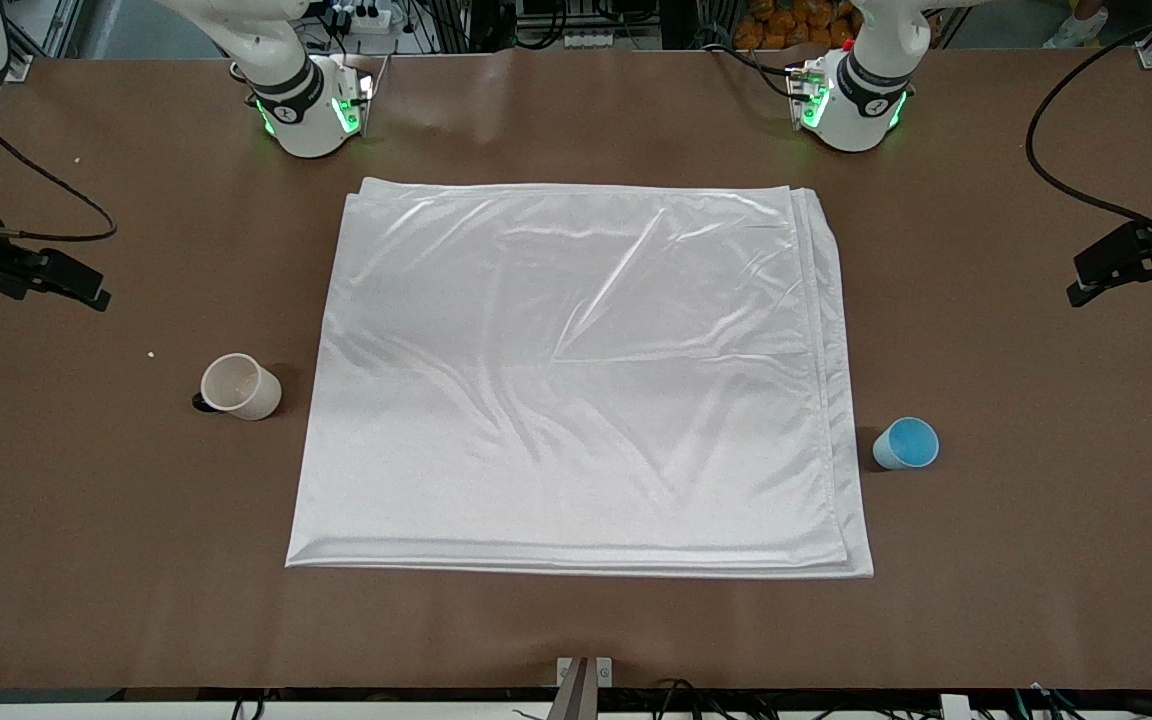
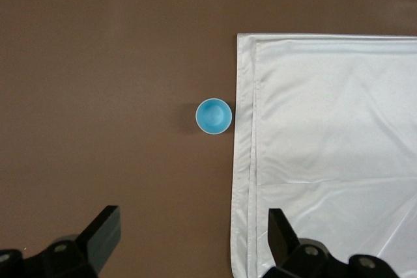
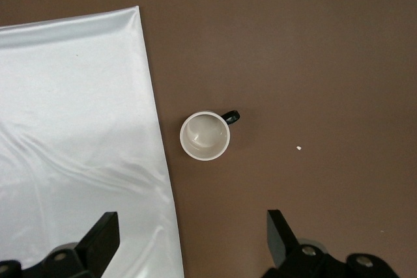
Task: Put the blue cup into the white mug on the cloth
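Brown surface (image 1: 576, 630): cloth (image 1: 576, 380) bare; white mug (image 1: 241, 386) and blue cup (image 1: 906, 443) beside it, ungrasped. Left gripper (image 2: 192, 242) and right gripper (image 3: 192, 242) high, wide, empty. Next, likely: mug onto cloth.

Left arm: base at the top of the front view, toward that view's right; arm rises out of frame; waiting
Left gripper (image 2: 189, 242): high over the table, pointing straight down; jaws spread wide; nothing between the fingers (image 2: 104, 229)
Right arm: base at the top of the front view, toward that view's left; arm rises out of frame
Right gripper (image 3: 189, 242): high over the table, pointing straight down; jaws spread wide; holding nothing
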### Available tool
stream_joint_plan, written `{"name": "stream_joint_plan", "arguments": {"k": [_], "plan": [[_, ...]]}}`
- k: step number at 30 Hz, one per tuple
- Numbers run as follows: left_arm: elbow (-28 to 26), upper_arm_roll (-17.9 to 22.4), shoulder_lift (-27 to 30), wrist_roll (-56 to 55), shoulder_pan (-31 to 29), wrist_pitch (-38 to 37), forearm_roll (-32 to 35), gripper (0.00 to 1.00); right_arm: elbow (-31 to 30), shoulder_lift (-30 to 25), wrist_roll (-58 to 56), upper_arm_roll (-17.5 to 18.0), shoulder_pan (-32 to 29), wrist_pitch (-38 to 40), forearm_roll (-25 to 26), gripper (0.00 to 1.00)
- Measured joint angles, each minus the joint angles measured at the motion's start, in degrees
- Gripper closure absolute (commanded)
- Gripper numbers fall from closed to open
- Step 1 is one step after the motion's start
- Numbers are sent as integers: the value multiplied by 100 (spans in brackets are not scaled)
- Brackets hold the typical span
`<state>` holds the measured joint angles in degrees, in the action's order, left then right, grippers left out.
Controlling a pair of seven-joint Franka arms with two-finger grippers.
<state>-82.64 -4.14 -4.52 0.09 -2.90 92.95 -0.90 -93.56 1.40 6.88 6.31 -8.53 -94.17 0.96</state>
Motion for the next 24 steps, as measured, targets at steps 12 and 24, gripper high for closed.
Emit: {"name": "stream_joint_plan", "arguments": {"k": [12, 24], "plan": [[1, -1, 0, 0, 4, 0, 0, 0, 0, -1, 0, 0, 0, 0, 0, 0], [-40, -6, -107, -23, 8, 34, 0, 0, -48, -2, -183, -1, 0, -16, 1, 0]]}}
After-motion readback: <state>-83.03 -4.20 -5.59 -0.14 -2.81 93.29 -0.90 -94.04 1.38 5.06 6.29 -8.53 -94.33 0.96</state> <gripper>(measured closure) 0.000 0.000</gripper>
